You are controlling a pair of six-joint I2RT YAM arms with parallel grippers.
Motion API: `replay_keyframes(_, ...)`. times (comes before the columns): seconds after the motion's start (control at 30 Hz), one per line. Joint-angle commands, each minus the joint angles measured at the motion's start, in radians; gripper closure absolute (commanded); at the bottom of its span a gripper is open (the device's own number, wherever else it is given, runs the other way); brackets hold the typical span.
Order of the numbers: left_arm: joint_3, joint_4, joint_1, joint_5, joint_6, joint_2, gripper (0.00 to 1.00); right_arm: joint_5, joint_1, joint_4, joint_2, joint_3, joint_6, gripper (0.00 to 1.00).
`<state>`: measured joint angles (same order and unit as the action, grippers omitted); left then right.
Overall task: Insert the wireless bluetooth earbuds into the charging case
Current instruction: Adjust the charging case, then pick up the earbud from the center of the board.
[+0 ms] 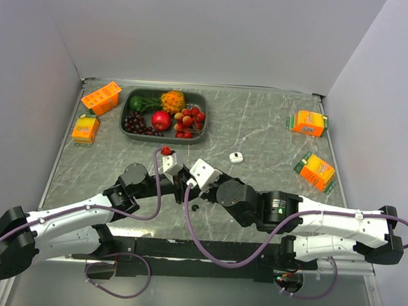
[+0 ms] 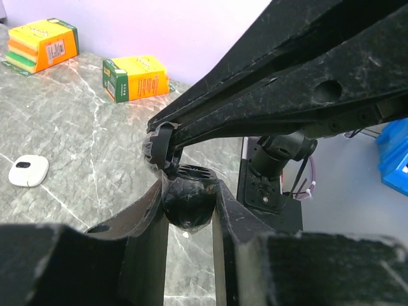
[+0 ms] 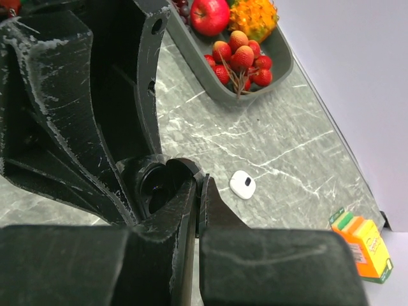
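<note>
A small black rounded charging case (image 2: 188, 213) is held above the grey marble-patterned table (image 1: 260, 136), near its middle and just ahead of both arm bases. The left gripper (image 2: 189, 194) pinches the case body from both sides, one finger pressed against each flank. The case's hinged lid (image 2: 158, 145) stands open, tilted up to one side. The right gripper (image 3: 199, 185) reaches in from the opposite side, its fingertips pressed together on the edge of that lid. The case's open top faces up, showing dark hollows. Whether an earbud sits inside cannot be told.

A tiny black piece (image 1: 194, 208), possibly one of the earbuds, lies on the table just nearer the arm bases than the two grippers. No other earbud can be made out with certainty.

A small white rounded case with a dark spot (image 1: 236, 157) lies flat on the table, near the grippers, beyond them and to the right.

Farther back on the left is a dark grey oblong tray (image 1: 195, 99) holding fruit: a red apple, dark grapes, red berries, a spiky orange fruit and something green. Two orange and green boxes (image 1: 101, 97) lie left of the tray, and two more (image 1: 309, 123) lie well apart at the table's far right.
</note>
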<state>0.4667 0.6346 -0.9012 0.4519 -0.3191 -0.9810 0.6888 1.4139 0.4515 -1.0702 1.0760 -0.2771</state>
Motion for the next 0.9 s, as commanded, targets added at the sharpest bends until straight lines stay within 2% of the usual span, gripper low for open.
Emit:
replay_keyframes(0.0, -0.026, 0.060, 0.010, -0.021, 0.015, 0.019, 0.99, -0.015, 0.017, -0.016, 0.024, 0.041, 0.041, 0.91)
replay_keyframes(0.03, -0.033, 0.071, 0.008, -0.021, 0.015, 0.019, 0.99, -0.018, 0.017, -0.016, 0.024, 0.044, 0.045, 0.79)
replay_keyframes(0.07, -0.037, 0.080, 0.008, -0.021, 0.015, 0.022, 0.99, -0.018, 0.017, -0.011, 0.024, 0.047, 0.049, 0.73)
replay_keyframes(0.1, -0.042, 0.088, 0.010, -0.021, 0.014, 0.024, 0.99, -0.017, 0.017, -0.008, 0.024, 0.053, 0.058, 0.61)
replay_keyframes(0.2, -0.056, 0.106, 0.010, -0.027, 0.011, 0.030, 0.99, -0.015, 0.016, -0.004, 0.026, 0.062, 0.075, 0.45)
replay_keyframes(0.3, -0.068, 0.112, 0.010, -0.047, 0.011, 0.038, 0.99, -0.018, 0.017, 0.003, 0.032, 0.076, 0.099, 0.36)
replay_keyframes(0.47, -0.088, 0.126, 0.008, -0.064, 0.008, 0.056, 0.99, -0.026, 0.008, -0.008, 0.058, 0.090, 0.124, 0.30)
replay_keyframes(0.63, -0.126, 0.128, 0.008, -0.093, -0.020, 0.110, 0.99, -0.058, -0.071, 0.021, 0.128, 0.095, 0.255, 0.29)
replay_keyframes(0.67, -0.140, 0.135, 0.010, -0.104, -0.031, 0.142, 0.99, -0.089, -0.167, 0.045, 0.145, 0.090, 0.313, 0.29)
replay_keyframes(0.7, -0.155, 0.169, 0.008, -0.122, -0.050, 0.160, 0.99, -0.188, -0.220, 0.061, 0.163, 0.076, 0.423, 0.30)
replay_keyframes(0.77, -0.227, 0.223, 0.008, -0.131, -0.070, 0.224, 0.99, -0.288, -0.370, 0.056, 0.225, -0.003, 0.521, 0.32)
replay_keyframes(0.87, -0.354, 0.381, 0.008, -0.165, -0.115, 0.316, 0.99, -0.442, -0.470, 0.071, 0.247, -0.085, 0.654, 0.33)
